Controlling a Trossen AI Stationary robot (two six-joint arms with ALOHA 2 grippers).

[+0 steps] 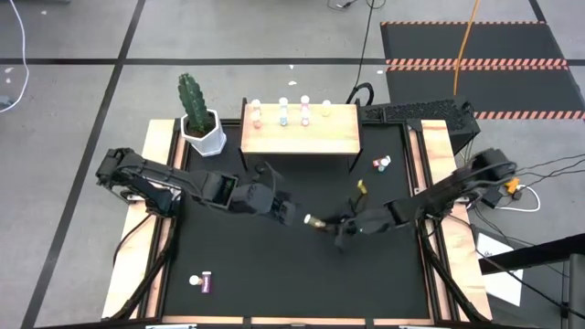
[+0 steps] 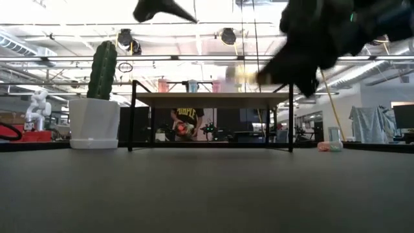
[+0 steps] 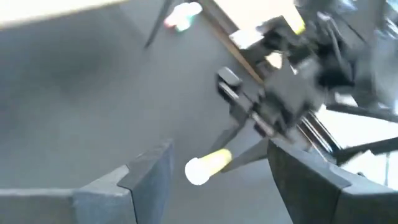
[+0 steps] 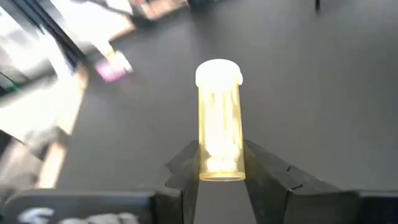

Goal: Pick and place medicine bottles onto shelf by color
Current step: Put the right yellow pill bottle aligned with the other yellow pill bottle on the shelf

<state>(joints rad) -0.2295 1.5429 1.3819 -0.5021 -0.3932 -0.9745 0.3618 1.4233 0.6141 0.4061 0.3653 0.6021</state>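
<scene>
Right wrist: yellow bottle cap-outward

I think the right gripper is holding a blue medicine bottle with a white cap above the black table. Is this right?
Not quite: the colour is wrong. The medicine bottle in the right gripper is yellow, not blue, as the right wrist view shows. The rest holds: it has a white cap and is held above the black table.
</scene>
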